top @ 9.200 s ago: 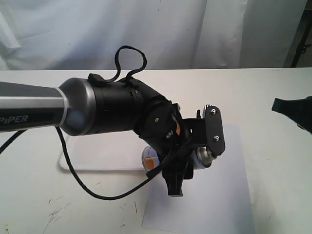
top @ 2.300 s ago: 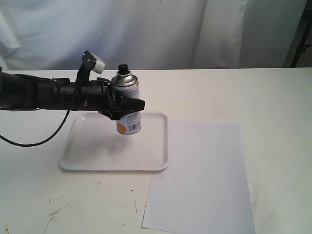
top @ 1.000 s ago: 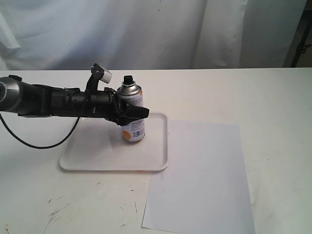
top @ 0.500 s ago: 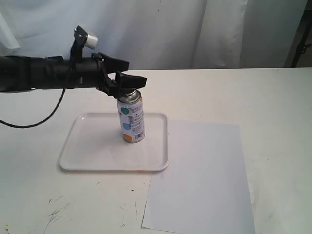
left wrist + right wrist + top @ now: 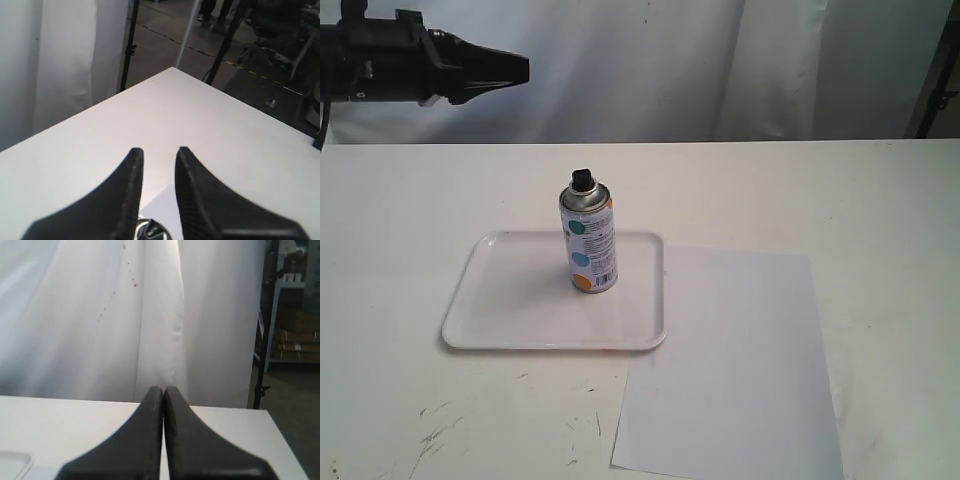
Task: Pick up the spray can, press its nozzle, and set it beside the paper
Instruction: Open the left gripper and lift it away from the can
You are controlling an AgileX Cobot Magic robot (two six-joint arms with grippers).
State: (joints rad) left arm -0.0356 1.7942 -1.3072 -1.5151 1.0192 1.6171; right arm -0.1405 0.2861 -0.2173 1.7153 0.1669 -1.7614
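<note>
The spray can (image 5: 591, 250) stands upright on a white tray (image 5: 500, 300), near the tray's right rim, with its black nozzle (image 5: 583, 180) on top and nothing touching it. The paper (image 5: 735, 370) lies flat just beside that rim, apart from the can. Tray and paper rest on a white desk (image 5: 840, 200), which carries dark scuff marks (image 5: 435, 430) near its front left corner. The left gripper (image 5: 518, 68) hangs high above the desk's far left, well apart from the can; its wrist view shows the fingers parted by a narrow gap and grasping nothing. The right gripper (image 5: 163, 390) is clenched, finger against finger, with nothing between. A white curtain (image 5: 720, 60) closes off the back. Past the desk's edge the left wrist view shows a dark floor (image 5: 165, 45) with black stands (image 5: 131, 45), and the right wrist view shows shelving (image 5: 292, 335) holding brown cartons.
</note>
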